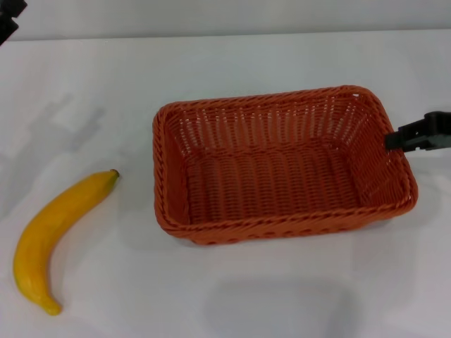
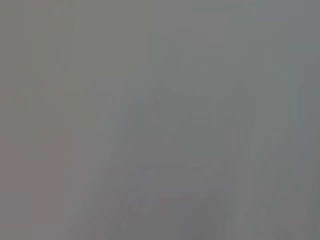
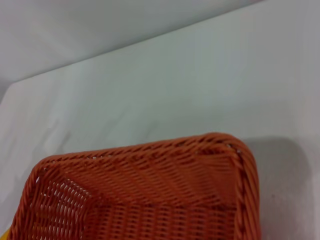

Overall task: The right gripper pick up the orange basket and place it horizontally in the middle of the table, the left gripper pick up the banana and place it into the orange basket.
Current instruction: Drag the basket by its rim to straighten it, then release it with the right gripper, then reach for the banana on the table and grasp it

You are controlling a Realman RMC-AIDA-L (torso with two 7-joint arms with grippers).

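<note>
On smooth white table (image 1: 282, 296): woven orange basket (image 1: 282, 165); right gripper (image 1: 409, 137) at rim, grip unclear; glossy curved banana (image 1: 53, 236).

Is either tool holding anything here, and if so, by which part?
The right tool sits at the orange basket on its right short-side rim; whether it is clamped cannot be told. The left tool holds nothing; the banana lies untouched.

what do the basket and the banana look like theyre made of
The orange basket looks like woven wicker-style strands, perhaps plastic: the colour is even, the rim is braided, and gaps show between the slats. The banana looks smooth and glossy with an even yellow skin, which suggests a plastic replica, though real fruit cannot be ruled out. Both rest on a plain white, smooth table.
</note>
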